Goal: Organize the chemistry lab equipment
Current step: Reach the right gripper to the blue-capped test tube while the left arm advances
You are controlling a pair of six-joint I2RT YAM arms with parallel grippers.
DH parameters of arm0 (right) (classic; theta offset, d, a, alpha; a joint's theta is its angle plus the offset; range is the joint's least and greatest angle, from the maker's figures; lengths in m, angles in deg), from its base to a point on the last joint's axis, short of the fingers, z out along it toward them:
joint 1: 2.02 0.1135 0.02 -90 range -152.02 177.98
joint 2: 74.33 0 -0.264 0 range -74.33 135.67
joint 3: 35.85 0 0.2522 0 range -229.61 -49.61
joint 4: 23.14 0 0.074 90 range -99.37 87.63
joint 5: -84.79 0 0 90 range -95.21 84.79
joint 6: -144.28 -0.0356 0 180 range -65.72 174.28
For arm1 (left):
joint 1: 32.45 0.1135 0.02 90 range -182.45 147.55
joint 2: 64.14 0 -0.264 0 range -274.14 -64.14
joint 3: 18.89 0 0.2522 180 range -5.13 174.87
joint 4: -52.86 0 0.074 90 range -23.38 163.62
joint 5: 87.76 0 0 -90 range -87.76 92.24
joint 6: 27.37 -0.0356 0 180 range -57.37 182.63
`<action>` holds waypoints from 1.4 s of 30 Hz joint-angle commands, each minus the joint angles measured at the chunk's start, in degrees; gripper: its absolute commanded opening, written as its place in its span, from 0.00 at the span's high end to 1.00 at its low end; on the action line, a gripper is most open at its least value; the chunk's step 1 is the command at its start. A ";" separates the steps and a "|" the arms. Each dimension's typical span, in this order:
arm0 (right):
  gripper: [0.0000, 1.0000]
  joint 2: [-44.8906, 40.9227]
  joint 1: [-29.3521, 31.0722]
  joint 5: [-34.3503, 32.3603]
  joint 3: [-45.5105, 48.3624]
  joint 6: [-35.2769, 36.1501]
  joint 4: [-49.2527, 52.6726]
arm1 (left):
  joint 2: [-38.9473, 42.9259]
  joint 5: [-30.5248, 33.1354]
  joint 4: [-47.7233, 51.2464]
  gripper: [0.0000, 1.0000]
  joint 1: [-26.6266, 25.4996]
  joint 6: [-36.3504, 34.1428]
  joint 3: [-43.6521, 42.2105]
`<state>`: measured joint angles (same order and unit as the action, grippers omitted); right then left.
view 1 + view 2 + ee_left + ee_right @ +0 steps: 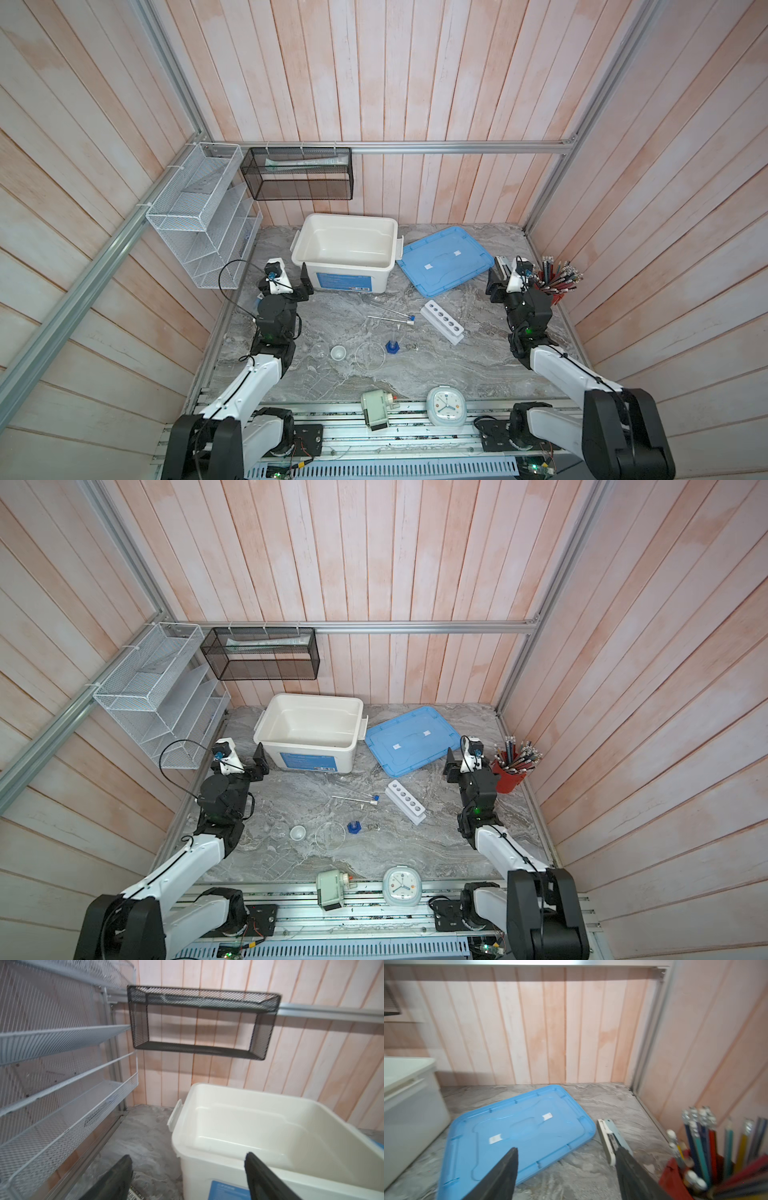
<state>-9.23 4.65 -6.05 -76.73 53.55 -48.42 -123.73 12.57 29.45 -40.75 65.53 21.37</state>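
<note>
We locate the two thin clear tubes (384,319) lying flat near the middle of the marble tabletop (457,374). They converge toward their capped ends, where a blue cap (412,317) is distinct. The white six-hole rack (442,322) stands just to their right, set diagonally, with all six holes unoccupied. Toward the front edge, the blue-based clear cylinder (392,347) stands upright. The clear round dish (370,355) sits just beside it on the left, followed by a small clear cup (338,353). A second, fainter cup (319,351) is hard to resolve.

Behind this group we note the open white bin (349,217). Its blue lid (442,259) lies flat on the tabletop beside it on the right.

The left gripper (189,1156) hovers at the bin's front left corner. Its jaws stand apart with nothing between them. The right gripper (568,1148) hovers between the blue lid and the red cup of pencils (557,286). Its jaws are likewise spread and carry nothing. A pale stapler (609,1140) lies on the tabletop just ahead of it, beside the lid.

Both grippers are well apart from the tubes, rack, cylinder, dish and cups.
</note>
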 commanded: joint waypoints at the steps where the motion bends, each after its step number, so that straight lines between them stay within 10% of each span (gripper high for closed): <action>1: 0.29 0.02 6.99 6.43 -8.27 3.37 20.78 | 1.36 -2.15 10.50 0.15 -3.95 0.27 4.88; 8: 0.43 5.89 19.34 13.97 -17.70 4.75 37.12 | -5.34 -13.10 35.52 0.17 -11.31 -3.22 21.53; 19: 0.62 16.48 25.72 19.38 -21.42 8.38 44.70 | 3.76 -20.52 53.97 0.18 -16.00 -7.48 24.28; 42: 0.72 38.87 29.19 16.61 -35.44 16.38 47.13 | 8.83 -31.40 56.52 0.18 -15.96 -6.31 14.54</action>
<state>27.81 33.53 10.71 -110.56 68.28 -3.46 -114.71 -17.49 86.81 -56.62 59.23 36.52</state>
